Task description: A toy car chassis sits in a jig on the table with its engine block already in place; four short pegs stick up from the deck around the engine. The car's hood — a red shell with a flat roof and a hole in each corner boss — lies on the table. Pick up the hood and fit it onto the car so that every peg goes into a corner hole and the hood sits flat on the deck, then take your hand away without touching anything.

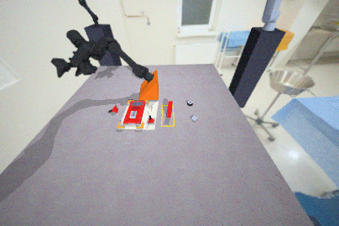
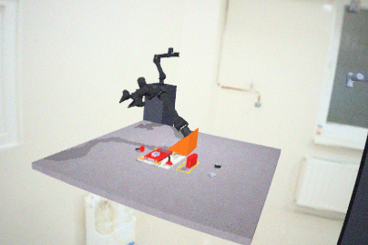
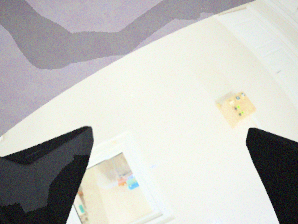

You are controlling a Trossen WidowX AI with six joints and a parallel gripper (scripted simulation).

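Observation:
The red car chassis (image 1: 128, 118) (image 2: 149, 156) sits in the jig, with the grey engine block (image 1: 133, 113) (image 2: 156, 154) on it. The pegs are too small to make out. A red piece (image 1: 169, 109) (image 2: 191, 160), which looks like the hood, stands on edge inside a yellow outline to the right of the jig; its corner holes cannot be seen. My gripper (image 1: 69, 70) (image 2: 125, 103) (image 3: 173, 136) is wide open and empty, high above the table's left side and far from the hood. The wrist view shows neither chassis nor hood.
An orange panel (image 1: 149, 89) (image 2: 186, 144) stands upright just behind the jig. Small red-and-black pieces lie left of the chassis (image 1: 128, 118) and on the jig's right side. A small black-and-white part (image 1: 190, 102) (image 2: 218, 166) and a grey piece (image 1: 194, 118) (image 2: 212, 175) lie farther right.

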